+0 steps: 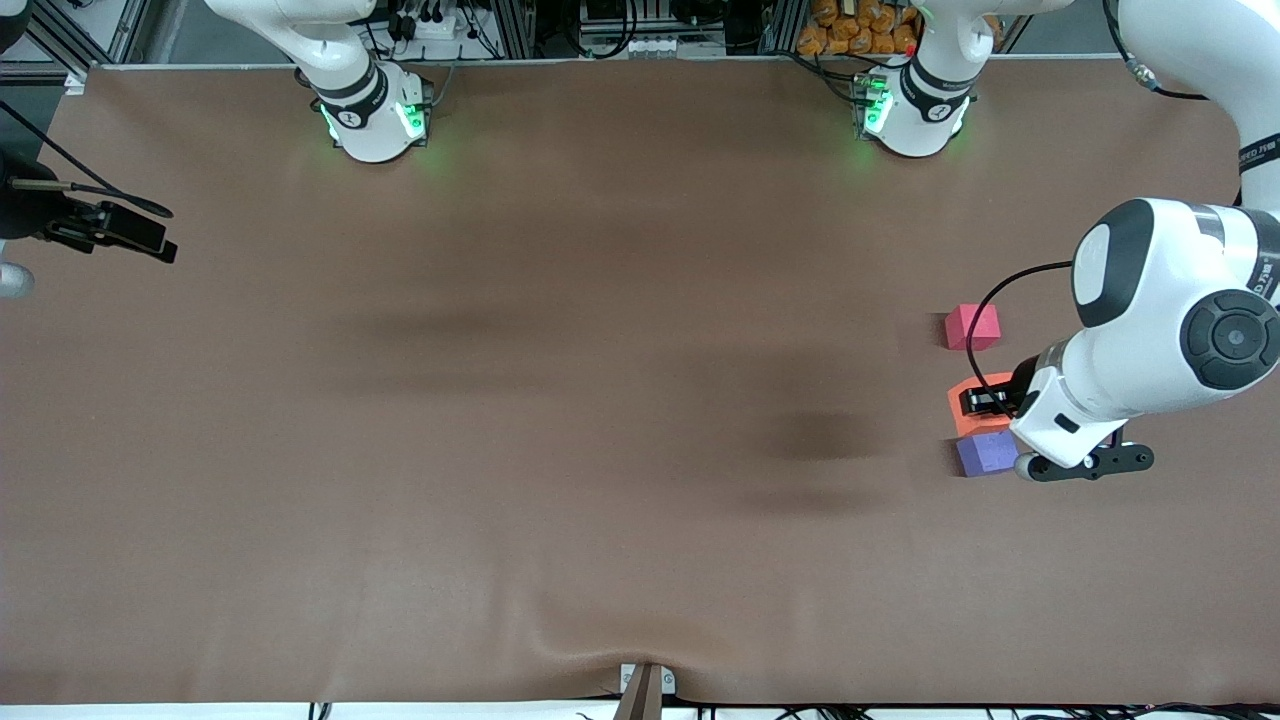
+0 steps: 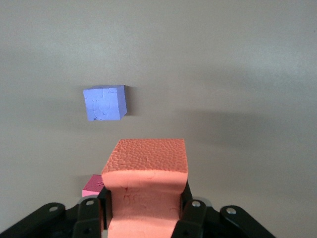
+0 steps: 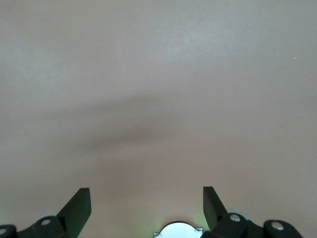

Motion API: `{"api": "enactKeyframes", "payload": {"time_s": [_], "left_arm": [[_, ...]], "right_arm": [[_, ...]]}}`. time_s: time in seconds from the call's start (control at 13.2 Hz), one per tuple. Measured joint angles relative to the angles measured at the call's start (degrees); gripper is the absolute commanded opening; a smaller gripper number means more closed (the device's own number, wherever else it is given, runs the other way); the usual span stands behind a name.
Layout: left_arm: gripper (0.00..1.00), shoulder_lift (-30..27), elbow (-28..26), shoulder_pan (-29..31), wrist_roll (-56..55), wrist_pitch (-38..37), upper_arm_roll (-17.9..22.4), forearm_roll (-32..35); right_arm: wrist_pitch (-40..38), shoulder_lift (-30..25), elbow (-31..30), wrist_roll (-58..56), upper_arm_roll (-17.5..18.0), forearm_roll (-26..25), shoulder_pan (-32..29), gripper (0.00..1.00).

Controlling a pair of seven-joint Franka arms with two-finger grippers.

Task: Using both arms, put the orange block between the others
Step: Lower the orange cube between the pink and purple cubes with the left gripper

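Note:
My left gripper (image 1: 985,402) is shut on the orange block (image 1: 968,412), its fingers (image 2: 190,213) pressing dents into the foam sides. The block (image 2: 146,168) hangs over the gap between the red-pink cube (image 1: 972,326) and the purple-blue cube (image 1: 987,452), close to the purple-blue one. Both cubes rest on the table at the left arm's end, the purple-blue one nearer the front camera. In the left wrist view the purple-blue cube (image 2: 105,103) shows whole and the red-pink cube (image 2: 91,186) peeks from under the gripper. My right gripper (image 1: 160,243) (image 3: 145,203) waits open over bare table at the right arm's end.
The brown table mat (image 1: 600,400) stretches between the two arms. Both green-lit bases (image 1: 375,120) (image 1: 905,110) stand along the edge farthest from the front camera. A small bracket (image 1: 645,685) sits at the nearest edge.

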Motion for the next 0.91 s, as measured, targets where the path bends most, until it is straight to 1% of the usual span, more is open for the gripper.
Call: {"api": "enactKeyframes", "payload": {"time_s": [0.38,0.68,0.91], "left_arm": [[0.06,-0.3,-1.3,1.4,2.0,0.1,0.0,0.0],[0.07,-1.4,-5.7,2.2,3.2,4.0,0.0,0.0],[0.08,-2.0,-10.5,2.5,3.5,8.9,0.0,0.0]], "right_arm": [[0.0,0.0,0.0,0.0,0.0,0.0,0.0,1.00],[0.0,0.0,0.0,0.0,0.0,0.0,0.0,1.00],[0.0,0.0,0.0,0.0,0.1,0.0,0.0,1.00]]}}
